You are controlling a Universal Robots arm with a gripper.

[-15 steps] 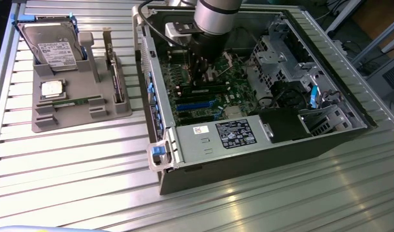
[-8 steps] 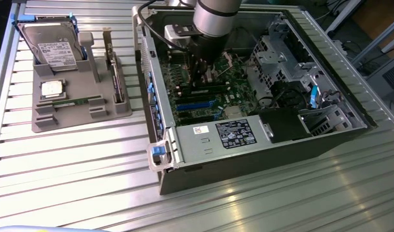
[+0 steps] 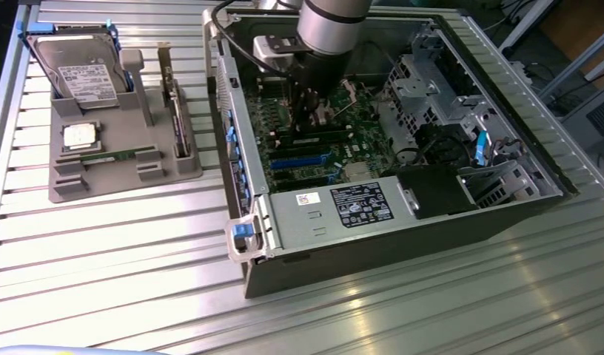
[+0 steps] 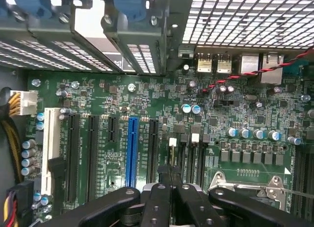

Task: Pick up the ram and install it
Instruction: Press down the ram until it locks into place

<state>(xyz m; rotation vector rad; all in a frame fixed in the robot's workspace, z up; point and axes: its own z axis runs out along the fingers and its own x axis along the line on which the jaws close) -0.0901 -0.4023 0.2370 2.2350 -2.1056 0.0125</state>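
**A:** What is the black two-fingered tool (image 4: 170, 177) doing?

**B:** It is hanging low over the green motherboard (image 4: 221, 124), with its fingers (image 4: 156, 192) drawn narrow, almost together. I am seeing nothing green gripped between them. A long blue slot (image 4: 131, 148) is running just beside it.

**A:** And from outside?

**B:** The silver arm is reaching down into the open dark-grey metal computer case (image 3: 381, 244), the tool (image 3: 317, 111) sitting close above the board.

**A:** Where is the long, thin green ram stick (image 3: 109, 157)?

**B:** It is lying in the grey moulded plastic tray (image 3: 124, 181) towards the exterior view's left, well apart from the tool. Beyond it, the silver hard drive (image 3: 80, 70) is leaning in the same tray, and a taller card with a metal bracket (image 3: 175, 111) is standing on edge beside it. Tray and case are both resting on the ribbed aluminium bench (image 3: 431, 318).
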